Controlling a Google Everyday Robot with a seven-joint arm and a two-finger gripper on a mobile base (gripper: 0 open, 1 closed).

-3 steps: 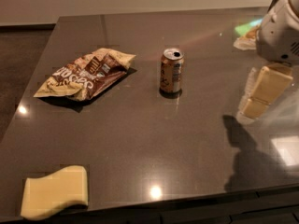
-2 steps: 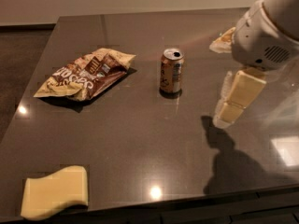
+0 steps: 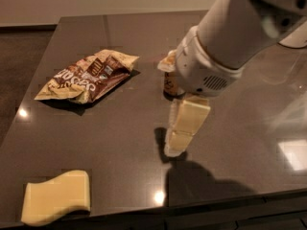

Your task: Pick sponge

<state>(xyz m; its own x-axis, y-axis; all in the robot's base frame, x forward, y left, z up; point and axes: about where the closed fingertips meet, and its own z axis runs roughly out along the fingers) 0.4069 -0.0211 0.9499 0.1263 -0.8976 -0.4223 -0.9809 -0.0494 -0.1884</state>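
The sponge (image 3: 56, 197), a pale yellow flat slab with a wavy top edge, lies at the table's front left corner. My gripper (image 3: 181, 128) hangs from the big white arm over the middle of the table, its blocky cream fingers pointing down well above the surface. It is well to the right of the sponge and a little farther back. Nothing shows between its fingers.
A brown and cream chip bag (image 3: 88, 74) lies at the left middle of the dark table (image 3: 124, 28). A drink can (image 3: 170, 84) stands behind the gripper, mostly hidden by the arm. The table's front edge runs just below the sponge.
The arm has swung left and forward from the table's right edge to its middle. It now covers most of the can. The sponge and the bag have not moved.
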